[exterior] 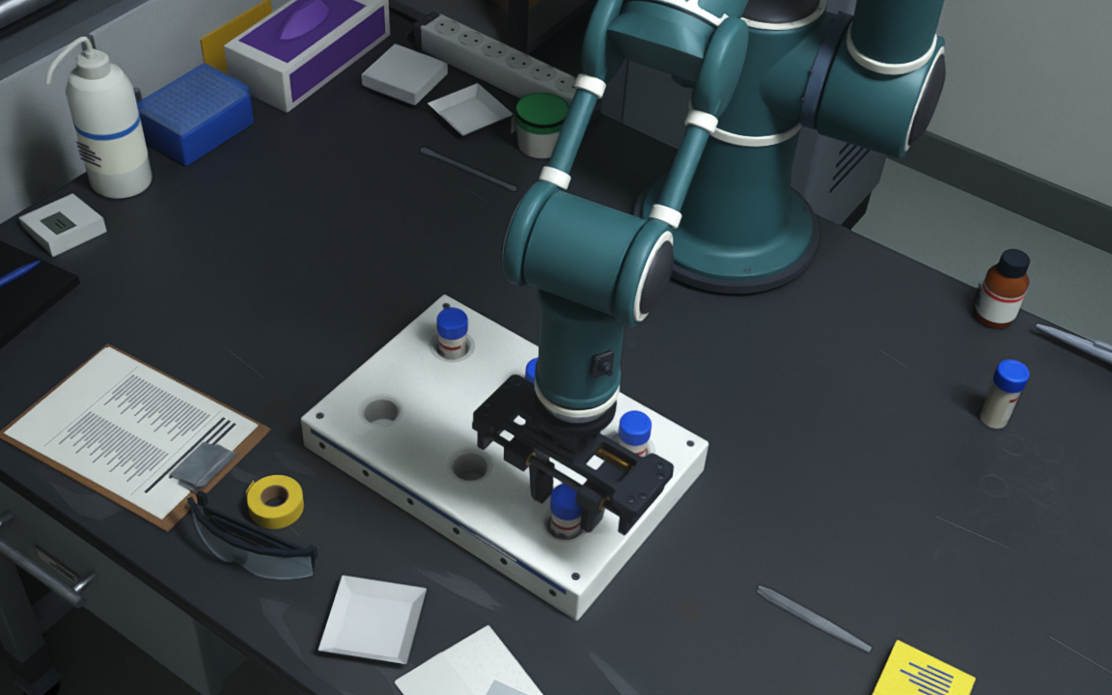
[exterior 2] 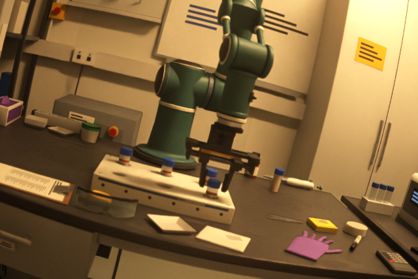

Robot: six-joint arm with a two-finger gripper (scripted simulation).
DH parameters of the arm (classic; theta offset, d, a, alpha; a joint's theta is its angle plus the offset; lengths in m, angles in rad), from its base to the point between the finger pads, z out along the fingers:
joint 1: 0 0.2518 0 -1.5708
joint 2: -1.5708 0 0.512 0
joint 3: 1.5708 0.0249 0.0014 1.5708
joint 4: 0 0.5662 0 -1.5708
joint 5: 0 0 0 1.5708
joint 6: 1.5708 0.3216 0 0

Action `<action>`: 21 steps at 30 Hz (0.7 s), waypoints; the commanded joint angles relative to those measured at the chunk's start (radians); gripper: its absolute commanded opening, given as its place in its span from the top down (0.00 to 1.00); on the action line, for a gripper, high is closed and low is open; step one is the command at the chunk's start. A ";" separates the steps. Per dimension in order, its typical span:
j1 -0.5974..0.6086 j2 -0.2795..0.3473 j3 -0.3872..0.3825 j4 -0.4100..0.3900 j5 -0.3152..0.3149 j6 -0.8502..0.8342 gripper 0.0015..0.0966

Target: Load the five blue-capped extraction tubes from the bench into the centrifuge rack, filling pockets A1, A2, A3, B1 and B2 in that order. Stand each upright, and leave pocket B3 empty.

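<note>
A blue-capped tube (exterior: 565,510) (exterior 2: 213,188) stands upright in the front right-hand pocket of the white centrifuge rack (exterior: 504,449) (exterior 2: 162,188). Three more tubes stand in the far row: one at the left end (exterior: 451,332) (exterior 2: 125,155), one mostly hidden behind the arm (exterior: 531,370) (exterior 2: 167,166), one at the right end (exterior: 635,432) (exterior 2: 211,173). Two front pockets (exterior: 381,411) (exterior: 470,467) are empty. A further blue-capped tube (exterior: 1003,393) (exterior 2: 277,179) stands on the bench to the right. My gripper (exterior: 567,500) (exterior 2: 214,181) sits around the front tube's cap, open and holding nothing.
The rack's front edge lies near two white weigh trays (exterior: 373,619) (exterior 2: 171,223). Safety glasses (exterior: 249,545), a yellow tape roll (exterior: 275,501) and a clipboard (exterior: 133,432) lie left of the rack. A brown bottle (exterior: 1002,289) and a pipette (exterior: 1105,356) are far right.
</note>
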 commanded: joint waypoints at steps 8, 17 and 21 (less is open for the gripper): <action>0.000 -0.074 -0.037 0.000 0.105 0.000 0.45; 0.000 -0.117 -0.067 0.000 0.179 0.000 0.45; 0.000 -0.121 -0.069 0.000 0.187 0.000 0.45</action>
